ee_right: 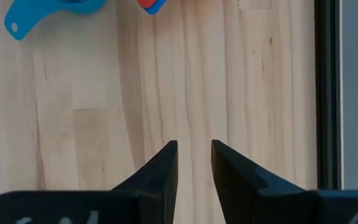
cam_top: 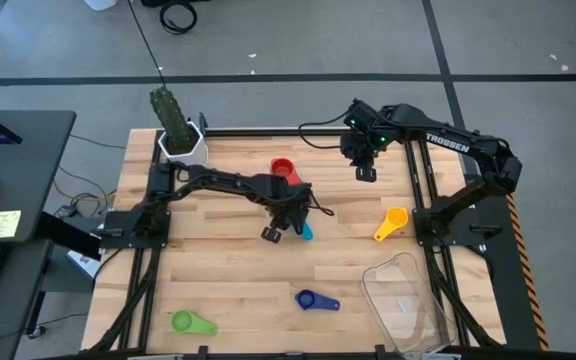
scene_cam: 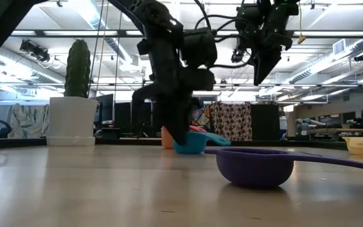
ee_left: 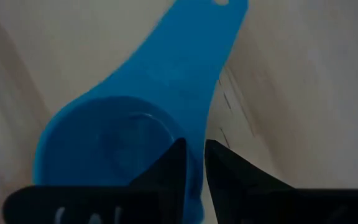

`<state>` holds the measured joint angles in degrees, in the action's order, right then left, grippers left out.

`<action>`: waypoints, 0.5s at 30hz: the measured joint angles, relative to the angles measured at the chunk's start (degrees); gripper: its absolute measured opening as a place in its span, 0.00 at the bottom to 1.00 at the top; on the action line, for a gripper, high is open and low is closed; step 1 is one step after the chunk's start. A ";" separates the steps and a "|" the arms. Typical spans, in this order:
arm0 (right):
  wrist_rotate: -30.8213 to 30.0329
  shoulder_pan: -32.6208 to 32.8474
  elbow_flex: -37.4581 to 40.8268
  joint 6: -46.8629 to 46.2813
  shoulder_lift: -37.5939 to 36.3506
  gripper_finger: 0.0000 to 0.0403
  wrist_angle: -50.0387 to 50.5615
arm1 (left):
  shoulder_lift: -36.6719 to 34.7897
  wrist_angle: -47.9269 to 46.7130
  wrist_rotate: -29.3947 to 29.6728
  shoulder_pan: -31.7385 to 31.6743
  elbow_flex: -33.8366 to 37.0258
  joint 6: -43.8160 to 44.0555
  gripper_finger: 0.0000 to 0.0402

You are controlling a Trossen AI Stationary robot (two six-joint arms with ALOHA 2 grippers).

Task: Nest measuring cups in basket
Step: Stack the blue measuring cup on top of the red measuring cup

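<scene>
While the right gripper (cam_top: 365,172) hangs high over the far side of the table (cam_top: 228,275) with its jaws a little apart and nothing in them, the left gripper (cam_top: 286,232) has its jaws still apart at the rim of the light blue cup (ee_left: 123,143) mid-table. The basket (cam_top: 408,300) sits at the near right corner.

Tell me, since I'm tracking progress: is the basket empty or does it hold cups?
Empty: the basket shows only clear plastic in the high view.
</scene>
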<state>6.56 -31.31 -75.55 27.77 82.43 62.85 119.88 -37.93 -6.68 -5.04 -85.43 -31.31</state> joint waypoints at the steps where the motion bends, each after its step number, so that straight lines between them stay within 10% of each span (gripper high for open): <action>1: -0.05 0.00 0.00 0.15 0.00 0.25 0.00 | 0.28 -0.15 0.00 0.00 0.02 -0.02 0.16; 15: -0.18 0.00 0.00 0.52 0.00 0.25 0.65 | -1.04 -9.96 0.28 0.00 -2.95 13.10 0.03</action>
<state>6.37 -31.31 -75.55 28.29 82.43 63.50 118.84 -47.89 -6.39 -5.04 -88.38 -18.21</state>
